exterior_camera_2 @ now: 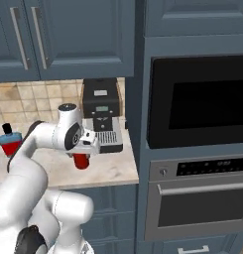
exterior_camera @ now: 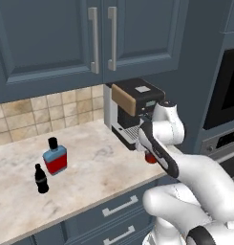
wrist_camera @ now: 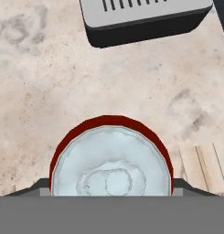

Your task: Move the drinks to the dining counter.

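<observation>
Hand view: red can [wrist_camera: 111, 157] sat directly under gripper [wrist_camera: 111, 194]
Handling: likely light, rigid, slick; best pinched mid-wall
Gripper: jaws wide around can; grip unclear

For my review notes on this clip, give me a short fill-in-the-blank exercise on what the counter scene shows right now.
1. The gripper is lowered over the ____ can.
2. That can stands on the counter in front of the ____ machine.
3. The flat blue bottle wears a ____ label.
4. The small black bottle stands ____ the blue one, not touching it.

Missing words: red; coffee; red; beside
</observation>
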You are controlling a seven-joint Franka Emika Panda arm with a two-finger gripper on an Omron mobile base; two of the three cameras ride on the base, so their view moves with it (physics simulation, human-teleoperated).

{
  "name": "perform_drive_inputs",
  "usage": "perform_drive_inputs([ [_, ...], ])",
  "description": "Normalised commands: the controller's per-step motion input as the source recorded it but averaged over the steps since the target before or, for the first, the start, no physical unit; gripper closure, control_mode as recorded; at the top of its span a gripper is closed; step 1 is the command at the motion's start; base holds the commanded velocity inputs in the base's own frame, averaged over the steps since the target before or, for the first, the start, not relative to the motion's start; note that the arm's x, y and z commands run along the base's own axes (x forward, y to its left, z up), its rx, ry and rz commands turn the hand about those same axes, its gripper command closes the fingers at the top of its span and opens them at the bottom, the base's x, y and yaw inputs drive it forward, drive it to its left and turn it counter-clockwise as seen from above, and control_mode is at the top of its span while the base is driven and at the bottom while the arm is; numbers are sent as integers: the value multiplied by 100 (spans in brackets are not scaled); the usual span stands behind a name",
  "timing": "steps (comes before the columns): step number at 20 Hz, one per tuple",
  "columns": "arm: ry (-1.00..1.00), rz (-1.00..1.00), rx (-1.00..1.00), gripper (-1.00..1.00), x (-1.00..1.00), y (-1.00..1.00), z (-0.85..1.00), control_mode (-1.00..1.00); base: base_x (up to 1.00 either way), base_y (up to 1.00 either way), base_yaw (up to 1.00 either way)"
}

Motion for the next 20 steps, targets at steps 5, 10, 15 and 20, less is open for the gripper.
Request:
perform_drive_inputs([
  [5,0,0,0,100,-67,-21,74,-100,0,0,0],
  [10,0,0,-3,100,-21,0,89,-100,0,0,0],
  [15,-2,0,0,100,-38,0,75,-100,0,0,0],
  [20,3,0,0,100,-22,-2,40,-100,0,0,0],
])
